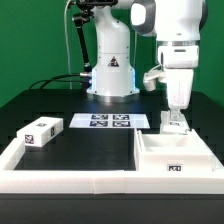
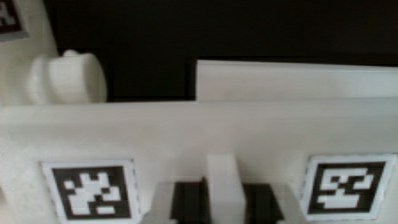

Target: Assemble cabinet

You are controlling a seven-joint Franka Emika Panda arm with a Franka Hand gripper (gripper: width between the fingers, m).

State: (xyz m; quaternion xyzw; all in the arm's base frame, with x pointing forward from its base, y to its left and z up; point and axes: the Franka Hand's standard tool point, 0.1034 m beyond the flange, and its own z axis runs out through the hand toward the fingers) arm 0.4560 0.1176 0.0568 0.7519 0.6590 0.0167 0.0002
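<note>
The cabinet's large hollow white box [image 1: 176, 157] lies open side up at the exterior view's right, a tag on its front wall. My gripper [image 1: 175, 121] stands upright over the box's far wall. In the wrist view the gripper [image 2: 222, 198] has its dark fingers [image 2: 183, 203] closed on a thin upright white edge of a cabinet panel [image 2: 214, 125] that bears two tags. A smaller tagged white block [image 1: 40, 132] lies at the exterior view's left. A round white knob-like part [image 2: 68, 76] shows beyond the panel in the wrist view.
The marker board [image 1: 108, 121] lies flat in front of the robot base [image 1: 110, 75]. A low white rim [image 1: 70, 180] edges the black table along the front and left. Dark cables hang behind the base.
</note>
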